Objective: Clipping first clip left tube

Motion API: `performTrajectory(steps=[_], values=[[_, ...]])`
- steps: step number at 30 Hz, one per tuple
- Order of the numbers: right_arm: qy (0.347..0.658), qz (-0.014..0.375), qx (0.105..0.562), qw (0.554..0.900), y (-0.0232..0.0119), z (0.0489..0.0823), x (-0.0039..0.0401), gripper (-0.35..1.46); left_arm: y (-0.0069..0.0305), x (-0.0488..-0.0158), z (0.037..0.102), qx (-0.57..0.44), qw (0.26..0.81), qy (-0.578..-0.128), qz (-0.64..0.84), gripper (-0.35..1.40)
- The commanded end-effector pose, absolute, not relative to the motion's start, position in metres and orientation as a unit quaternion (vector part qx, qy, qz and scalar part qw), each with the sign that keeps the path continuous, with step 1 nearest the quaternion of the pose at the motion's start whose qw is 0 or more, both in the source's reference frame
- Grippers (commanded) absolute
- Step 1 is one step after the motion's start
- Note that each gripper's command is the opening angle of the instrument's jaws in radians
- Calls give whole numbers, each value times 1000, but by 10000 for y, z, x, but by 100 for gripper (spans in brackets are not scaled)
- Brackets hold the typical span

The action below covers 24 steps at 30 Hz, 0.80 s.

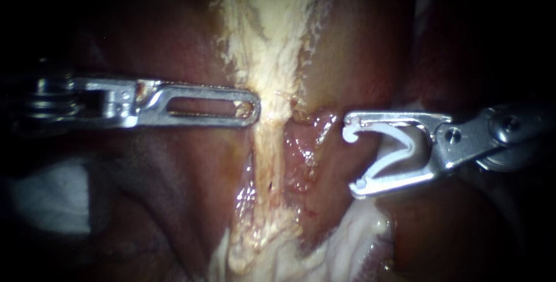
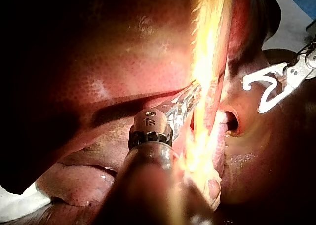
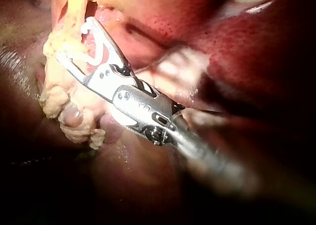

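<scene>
– Endoscope first: what lies around the tube (image 1: 267, 143)?

– It runs as a pale strand down the middle. Left of it, the left instrument (image 1: 252, 108) lies level, its claw closed with no gap. The tip touches the strand's edge, and looks to pinch it. Right of the tube, well apart, the right instrument (image 1: 353, 154) holds a white clip (image 1: 405, 147). Its claw is spread wide and presses both of the clip's arms, and the clip's mouth faces the tube. A wet red hollow (image 1: 307, 143) lies between clip and tube, and dark liver (image 1: 174, 178) flanks the tube's left.

– Left wrist camera?

– Glare washes out the tube (image 2: 210, 62). The left instrument (image 2: 195, 92) meets it tip-first, and the tip is lost in that glare. The clip (image 2: 259, 77) hangs beyond the tube, apart from it.

– Right wrist camera?

– The clip (image 3: 102, 47) gapes just beside the tube's lumpy pale fat (image 3: 54, 96). One tip of the claw overlaps the fat, but I cannot tell whether it touches.
</scene>
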<state>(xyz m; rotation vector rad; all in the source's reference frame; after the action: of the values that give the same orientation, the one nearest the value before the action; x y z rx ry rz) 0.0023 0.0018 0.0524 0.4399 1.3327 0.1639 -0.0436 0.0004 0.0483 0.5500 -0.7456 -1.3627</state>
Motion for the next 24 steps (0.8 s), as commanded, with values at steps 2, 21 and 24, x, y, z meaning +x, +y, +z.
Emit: performTrajectory(steps=[2, 21, 24], values=[[612, 75, 202, 761, 18, 523, 23, 55, 3, -435, 483, 245, 679, -332, -607, -35], [607, 84, 224, 758, 2, 528, 44, 58, 12, -394, 442, 239, 679, -327, -612, -35], [599, 88, 237, 760, -3, 527, 53, 58, 11, -389, 438, 237, 679, -327, -613, -35]])
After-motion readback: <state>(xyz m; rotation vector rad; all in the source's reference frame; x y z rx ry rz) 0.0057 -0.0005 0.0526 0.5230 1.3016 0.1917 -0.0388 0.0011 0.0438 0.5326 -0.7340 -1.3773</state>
